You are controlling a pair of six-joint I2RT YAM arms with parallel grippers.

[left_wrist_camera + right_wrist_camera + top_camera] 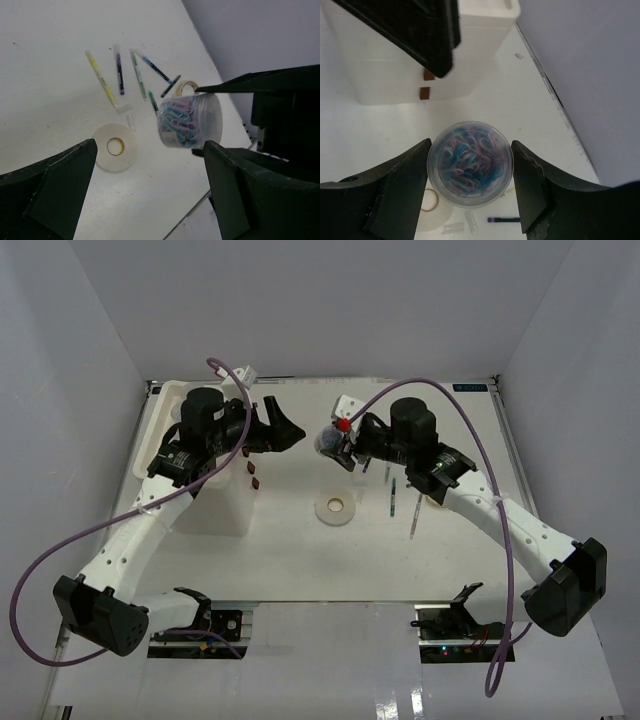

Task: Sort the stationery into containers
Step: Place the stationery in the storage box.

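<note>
- Above the middle of the bench (300, 560), my right end effector (471, 150) has its 2 fingers closed part-way against the sides of 1 clear jar (470, 172), which is held off the surface.
- The jar is packed with blue and pink paper clips. I see no label or brand on it in any view.
- My left end effector (150, 150) is spread to its widest and has hold of nothing. It faces the jar from the box side.
- The white box unit (215, 505) stands on the left of the bench. 3 brown knobs (424, 93) show on its drawer fronts, and I see no writing on the box.
- 1 cream tape ring (335, 508) lies flat near the bench centre, and a 2nd ring (185, 86) peeks out behind the jar in the left wrist view.
- At least 5 pens (119, 70) lie side by side beyond the ring. The yellow pen (101, 79) carries dark print that is too small for me to read.
- A teal sticker (470, 388) sits on the far right edge of the bench, and its lettering is illegible.
</note>
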